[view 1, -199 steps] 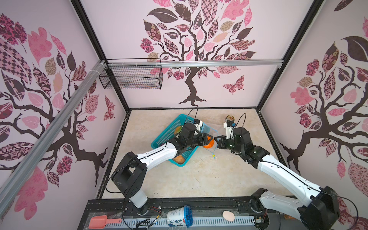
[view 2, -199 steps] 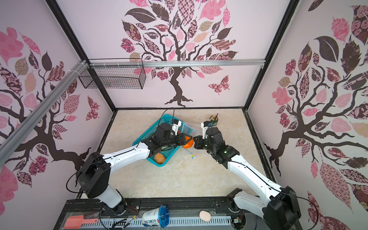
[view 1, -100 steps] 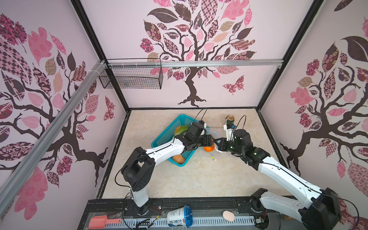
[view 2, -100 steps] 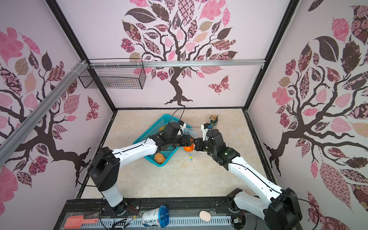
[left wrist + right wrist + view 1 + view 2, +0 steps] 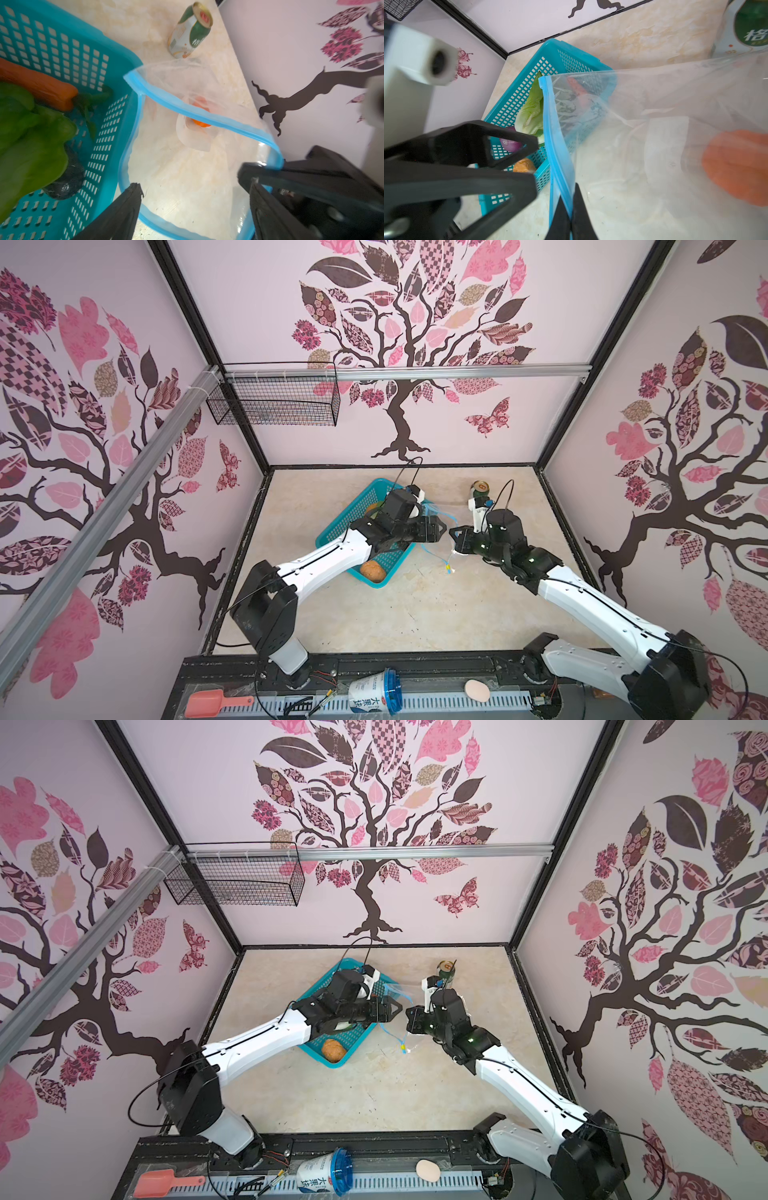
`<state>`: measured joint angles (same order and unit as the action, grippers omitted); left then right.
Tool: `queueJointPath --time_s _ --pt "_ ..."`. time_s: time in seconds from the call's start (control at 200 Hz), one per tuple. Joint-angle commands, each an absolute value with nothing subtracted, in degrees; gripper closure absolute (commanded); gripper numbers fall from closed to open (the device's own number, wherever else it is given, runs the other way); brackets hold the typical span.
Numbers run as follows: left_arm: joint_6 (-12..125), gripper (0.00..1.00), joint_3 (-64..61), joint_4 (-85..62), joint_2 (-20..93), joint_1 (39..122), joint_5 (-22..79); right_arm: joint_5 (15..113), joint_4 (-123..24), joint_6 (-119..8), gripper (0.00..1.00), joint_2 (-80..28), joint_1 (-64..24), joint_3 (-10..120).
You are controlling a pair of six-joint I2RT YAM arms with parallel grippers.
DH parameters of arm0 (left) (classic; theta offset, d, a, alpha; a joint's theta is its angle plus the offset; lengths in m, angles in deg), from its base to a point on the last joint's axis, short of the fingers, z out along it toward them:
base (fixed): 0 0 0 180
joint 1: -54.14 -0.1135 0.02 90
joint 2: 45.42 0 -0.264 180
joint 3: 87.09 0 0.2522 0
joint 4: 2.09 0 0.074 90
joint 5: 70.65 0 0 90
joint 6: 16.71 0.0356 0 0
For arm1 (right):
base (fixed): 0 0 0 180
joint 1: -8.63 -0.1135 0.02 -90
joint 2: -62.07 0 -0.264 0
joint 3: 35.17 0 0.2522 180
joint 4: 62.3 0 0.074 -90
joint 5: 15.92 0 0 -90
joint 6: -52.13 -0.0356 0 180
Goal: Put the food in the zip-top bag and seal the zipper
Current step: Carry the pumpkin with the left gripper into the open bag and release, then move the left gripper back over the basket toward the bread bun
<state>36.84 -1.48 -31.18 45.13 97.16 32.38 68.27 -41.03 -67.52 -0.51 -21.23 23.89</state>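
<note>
The clear zip-top bag point(image 5: 187, 166) lies beside the teal basket point(image 5: 62, 41), its mouth held wide. My right gripper point(image 5: 570, 207) is shut on the light blue zipper point(image 5: 558, 145) strip. The yellow slider point(image 5: 448, 569) hangs below. My left gripper point(image 5: 194, 185) hovers open over the mouth, holding nothing. An orange pumpkin point(image 5: 200, 122) rests inside the bag. In the basket lie the napa cabbage point(image 5: 531, 112), carrot point(image 5: 37, 83), purple onion point(image 5: 509, 144), potato point(image 5: 372, 571) and a dark piece point(image 5: 64, 187). In both top views the grippers point(image 5: 440, 531) point(image 5: 409, 1017) nearly meet.
A green-white drink can point(image 5: 481, 488) stands behind the bag near the back right. Enclosure walls surround the table. On the front rail lie a cup point(image 5: 374, 695), a pinkish egg-shaped thing point(image 5: 477, 690) and a red scoop point(image 5: 216, 701).
My left gripper held the orange pumpkin over the bag mouth and opened. The pumpkin now lies inside the bag. The right gripper kept its hold on the strip.
</note>
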Motion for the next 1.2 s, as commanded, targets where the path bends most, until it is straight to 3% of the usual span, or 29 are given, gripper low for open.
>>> queueJointPath --time_s 0.0,0.455,0.785,1.195 --pt "36.8 0.16 -5.5 -32.0 40.3 94.7 31.8 70.6 -41.0 -66.4 1.0 -1.5 -21.1 25.6" --pt "47.4 0.14 -14.1 -50.0 27.2 85.4 18.9 74.1 -42.4 -64.9 1.0 -2.3 -21.0 25.8" --pt "56.6 0.14 -10.5 -61.7 33.7 85.4 18.5 74.5 -42.8 -65.1 1.0 -1.6 -21.0 23.8" --pt "50.0 0.12 -7.3 -62.8 43.4 85.3 23.5 76.2 -41.9 -63.2 1.0 -0.7 -21.0 23.7"
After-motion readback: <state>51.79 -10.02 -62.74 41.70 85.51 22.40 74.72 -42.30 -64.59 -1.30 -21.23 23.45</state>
